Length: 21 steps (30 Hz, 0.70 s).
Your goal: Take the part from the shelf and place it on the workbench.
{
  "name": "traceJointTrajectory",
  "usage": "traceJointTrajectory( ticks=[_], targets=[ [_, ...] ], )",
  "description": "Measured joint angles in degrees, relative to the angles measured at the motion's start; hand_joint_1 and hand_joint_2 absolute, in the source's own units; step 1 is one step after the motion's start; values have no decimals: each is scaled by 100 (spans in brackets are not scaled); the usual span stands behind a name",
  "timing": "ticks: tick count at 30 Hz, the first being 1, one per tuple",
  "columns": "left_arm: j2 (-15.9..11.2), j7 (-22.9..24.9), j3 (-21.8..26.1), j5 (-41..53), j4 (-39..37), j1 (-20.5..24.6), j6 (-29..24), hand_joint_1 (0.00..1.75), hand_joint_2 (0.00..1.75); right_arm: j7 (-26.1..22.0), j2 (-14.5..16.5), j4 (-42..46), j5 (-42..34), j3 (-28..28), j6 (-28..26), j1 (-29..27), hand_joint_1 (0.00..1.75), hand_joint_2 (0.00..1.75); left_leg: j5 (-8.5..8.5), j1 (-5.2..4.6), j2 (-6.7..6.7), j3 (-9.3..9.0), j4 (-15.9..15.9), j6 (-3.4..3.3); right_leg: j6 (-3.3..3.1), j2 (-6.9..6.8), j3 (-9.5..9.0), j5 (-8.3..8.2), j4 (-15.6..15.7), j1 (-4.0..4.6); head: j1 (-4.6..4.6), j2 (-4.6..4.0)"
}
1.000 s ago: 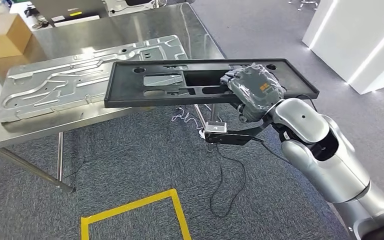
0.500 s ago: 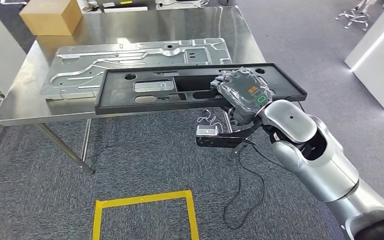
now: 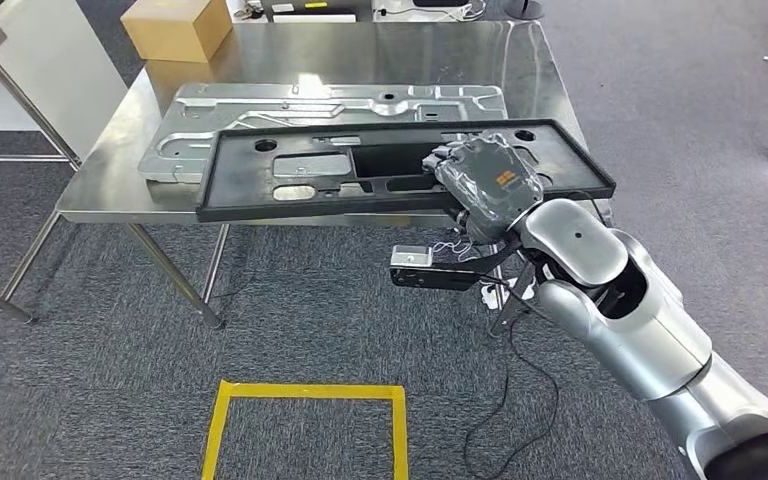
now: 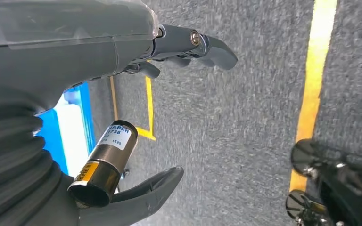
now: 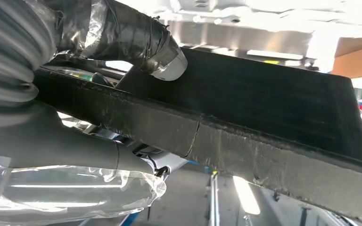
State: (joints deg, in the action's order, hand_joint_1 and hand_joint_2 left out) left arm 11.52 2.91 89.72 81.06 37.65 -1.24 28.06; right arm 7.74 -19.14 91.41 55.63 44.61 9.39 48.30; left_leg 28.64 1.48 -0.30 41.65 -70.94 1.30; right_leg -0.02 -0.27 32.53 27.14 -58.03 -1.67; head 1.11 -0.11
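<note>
Above the near edge of the table [image 3: 110, 190], the long black part [image 3: 290, 170] is being carried by the right robot hand [image 3: 488, 185], so the placing step is judged to be in hand, with the taking from the shelf already done. The part is gripped near its right end: the plastic-wrapped fingers [image 5: 146, 37] are closed over its upper face and the thumb is pressed beneath its rim. From the grip, most of the part's length is stretched out away from the robot hand, hanging over a silver stamped metal panel [image 3: 260, 110] that lies flat on the table. The part is held roughly level and does not appear to be resting on anything yet. For the next move, a lowering is judged to be called for until the part is supported, and only then a release. The left robot hand [image 4: 136, 117] is seen hanging over the carpet with its fingers apart and nothing held.
</note>
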Motion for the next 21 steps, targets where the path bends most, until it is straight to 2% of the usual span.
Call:
traceJointTrajectory(
  ticks=[1, 2, 3, 4, 5, 6, 9, 11, 15, 19, 21],
  targets=[
    [-3, 0, 1, 1, -3, -5, 0, 0, 175, -1, 1, 0, 2, 0, -1, -4, 175, 175, -203, 10, 11, -203, 409, 5, 24, -20, -17, 25, -17, -8, -1, 0],
    [-6, 0, 0, 1, -5, -8, -1, 0, 175, -1, 2, 0, 3, 0, -2, -2, 175, 175, -335, 5, 20, -398, 773, -2, 52, -37, -26, 50, -30, -5, 0, 0],
    [-10, 0, -1, 1, -8, -10, -1, 0, 175, 1, 3, -1, 4, 0, -3, 1, 175, 175, -411, -6, 20, -535, 1039, -29, 81, -49, -29, 71, -44, 3, -1, 0],
    [-13, 0, -1, 1, -10, -11, -2, 0, 175, 1, 4, -1, 5, 0, -3, 3, 175, 175, -421, -20, 17, -601, 1172, -63, 113, -56, -31, 80, -45, 15, -3, 0],
    [-15, 0, -1, 1, -14, -11, -2, 0, 175, 1, 4, -2, 6, 0, -4, 6, 175, 175, -409, -25, 4, -615, 1197, -98, 129, -59, -30, 88, -45, 34, -4, 0],
    [-17, 0, -1, 1, -20, -14, -2, 0, 175, 1, 4, -2, 7, 0, -5, 8, 175, 175, -425, -23, -8, -615, 1218, -125, 109, -59, -34, 84, -40, 40, -6, 0],
    [-16, 0, 0, 1, -38, -19, 3, 0, 175, 1, 6, -4, 6, 0, -8, 15, 175, 175, -434, -28, -22, -623, 1237, -144, 7, -63, -61, 65, 0, 41, -5, 0],
    [-16, 0, -1, 1, -39, -18, 5, 0, 175, 1, 8, -4, 6, 0, -8, 16, 175, 175, -425, -39, -29, -624, 1237, -168, 8, -68, -83, 60, 34, 37, -7, 0],
    [-16, 0, -2, 1, -41, -18, 7, 0, 175, 2, 8, -4, 6, 0, -8, 16, 175, 175, -413, -53, -27, -627, 1235, -217, 46, -70, -103, 39, 79, 31, -7, 0],
    [-16, 0, -2, 1, -41, -17, 7, 0, 175, 2, 8, -4, 6, 0, -8, 14, 175, 175, -415, -68, -22, -626, 1230, -235, 173, -70, -107, 29, 96, 14, -7, 0],
    [-16, 0, -2, 1, -41, -18, 7, 0, 175, 2, 8, -4, 6, 0, -8, 14, 175, 175, -416, -72, -22, -626, 1229, -237, 210, -70, -107, 28, 97, 8, -6, 0]
  ],
)
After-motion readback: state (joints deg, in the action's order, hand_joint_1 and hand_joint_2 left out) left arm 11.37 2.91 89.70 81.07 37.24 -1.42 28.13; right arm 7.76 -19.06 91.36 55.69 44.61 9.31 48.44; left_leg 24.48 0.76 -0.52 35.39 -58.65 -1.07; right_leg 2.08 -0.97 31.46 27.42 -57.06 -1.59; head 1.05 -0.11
